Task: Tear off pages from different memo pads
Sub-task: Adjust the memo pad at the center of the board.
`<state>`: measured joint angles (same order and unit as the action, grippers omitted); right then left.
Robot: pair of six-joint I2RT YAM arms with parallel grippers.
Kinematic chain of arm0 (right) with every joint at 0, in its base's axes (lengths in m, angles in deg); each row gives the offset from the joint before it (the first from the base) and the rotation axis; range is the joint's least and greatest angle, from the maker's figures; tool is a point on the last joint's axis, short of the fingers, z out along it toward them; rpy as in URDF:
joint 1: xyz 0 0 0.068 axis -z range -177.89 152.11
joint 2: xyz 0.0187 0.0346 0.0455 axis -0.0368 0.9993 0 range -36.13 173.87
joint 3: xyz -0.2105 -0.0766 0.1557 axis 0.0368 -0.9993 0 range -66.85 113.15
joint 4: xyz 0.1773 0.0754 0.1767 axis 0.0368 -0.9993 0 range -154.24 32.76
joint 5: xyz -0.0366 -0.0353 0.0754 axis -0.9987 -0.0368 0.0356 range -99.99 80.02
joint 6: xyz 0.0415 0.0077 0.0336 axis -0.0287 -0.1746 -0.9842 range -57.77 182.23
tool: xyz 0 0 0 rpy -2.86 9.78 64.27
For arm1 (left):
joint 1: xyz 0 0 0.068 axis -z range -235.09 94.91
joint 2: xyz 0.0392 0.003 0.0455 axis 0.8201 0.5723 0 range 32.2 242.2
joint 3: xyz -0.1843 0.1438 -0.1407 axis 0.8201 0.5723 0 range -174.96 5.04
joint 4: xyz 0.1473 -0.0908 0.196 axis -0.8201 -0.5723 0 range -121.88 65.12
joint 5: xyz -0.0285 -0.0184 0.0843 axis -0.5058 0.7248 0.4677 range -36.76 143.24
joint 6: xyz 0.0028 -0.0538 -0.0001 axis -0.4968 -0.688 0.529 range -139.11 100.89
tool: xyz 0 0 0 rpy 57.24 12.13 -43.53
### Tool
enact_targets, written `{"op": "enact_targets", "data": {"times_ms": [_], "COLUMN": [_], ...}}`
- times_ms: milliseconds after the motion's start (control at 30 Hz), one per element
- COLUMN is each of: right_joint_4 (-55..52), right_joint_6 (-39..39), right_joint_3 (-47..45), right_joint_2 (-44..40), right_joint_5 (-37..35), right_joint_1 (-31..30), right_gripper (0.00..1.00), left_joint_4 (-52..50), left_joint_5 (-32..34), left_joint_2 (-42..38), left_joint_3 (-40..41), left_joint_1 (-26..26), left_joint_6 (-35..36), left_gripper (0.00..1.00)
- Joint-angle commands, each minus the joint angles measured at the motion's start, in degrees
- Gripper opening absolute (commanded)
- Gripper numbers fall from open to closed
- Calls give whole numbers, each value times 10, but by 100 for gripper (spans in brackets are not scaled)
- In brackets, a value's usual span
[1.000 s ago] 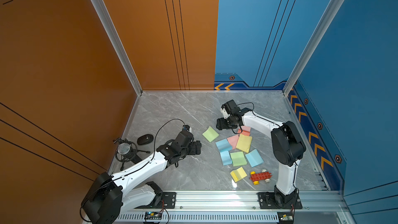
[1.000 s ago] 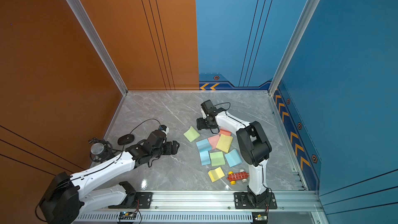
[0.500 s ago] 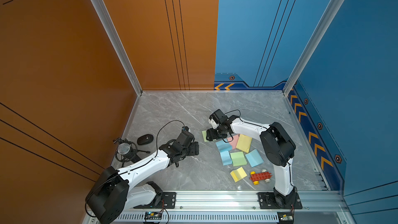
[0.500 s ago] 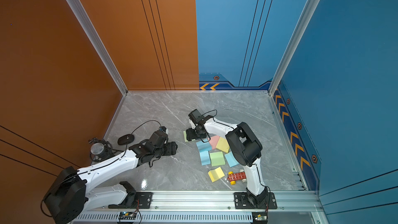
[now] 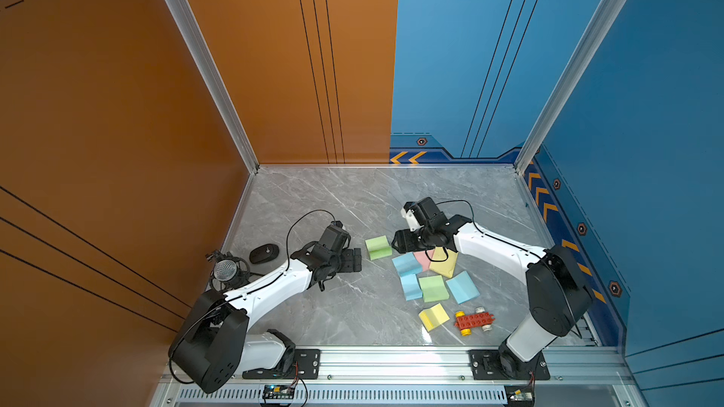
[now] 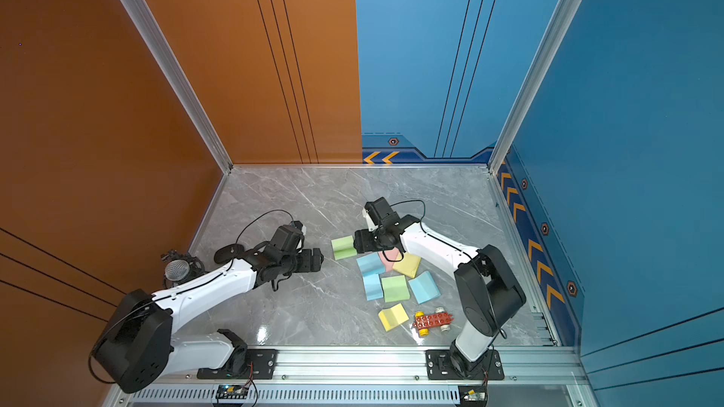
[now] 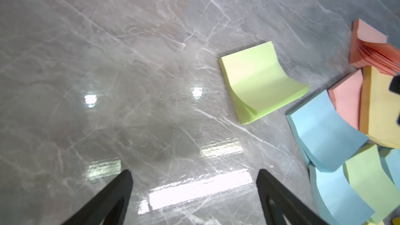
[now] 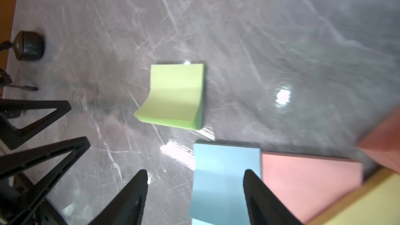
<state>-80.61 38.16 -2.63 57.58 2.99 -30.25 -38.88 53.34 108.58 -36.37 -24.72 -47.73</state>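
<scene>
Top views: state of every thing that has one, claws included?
left claw: open, empty.
right claw: open, empty, near blue memo pad.
lone green memo pad: flat, top sheets curled up, touching nothing.
yellow memo pad: lying partly over pink memo pad.
toy car: studs up, untouched.

Clustered pastel memo pads [image 5: 433, 288], tops curled

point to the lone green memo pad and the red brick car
lone green paper memo pad [image 5: 378, 247], in a top view, top sheet's middle
red toy brick car [image 5: 473, 321], in a top view, studded body
</scene>
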Motion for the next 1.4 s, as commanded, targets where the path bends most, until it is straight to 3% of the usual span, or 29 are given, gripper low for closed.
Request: {"op": "enact_targets", "data": {"times_ms": [0, 133, 333, 667, 833, 1133, 1367], "right_joint_4": [5, 48, 105, 163, 170, 178, 168], "right_joint_6": [3, -38, -93, -134, -139, -139, -124], "right_joint_3": [-31, -52, -42, -30, -20, -18, -20], "right_joint_2": [-23, -11, 44, 109, 130, 140, 118], "right_joint_5": [12, 32, 11, 29, 24, 38, 53], "right_joint_1": [18, -23, -74, -74, -71, -42, -23], "right_gripper": [72, 72, 71, 69, 66, 61, 61], "left_joint_4": [-5, -1, -1, -1, 0, 10, 27], "left_joint_5": [-41, -76, -147, -172, -183, -167, -164], "left_joint_2": [43, 124, 261, 361, 353, 292, 241], "left_joint_3": [-46, -120, -248, -315, -298, -198, -149], "left_joint_1": [-17, -46, -54, -53, -39, -28, -11], "left_joint_6": [56, 83, 107, 118, 100, 18, -8], "left_gripper": [95, 94, 80, 76, 72, 67, 68]}}
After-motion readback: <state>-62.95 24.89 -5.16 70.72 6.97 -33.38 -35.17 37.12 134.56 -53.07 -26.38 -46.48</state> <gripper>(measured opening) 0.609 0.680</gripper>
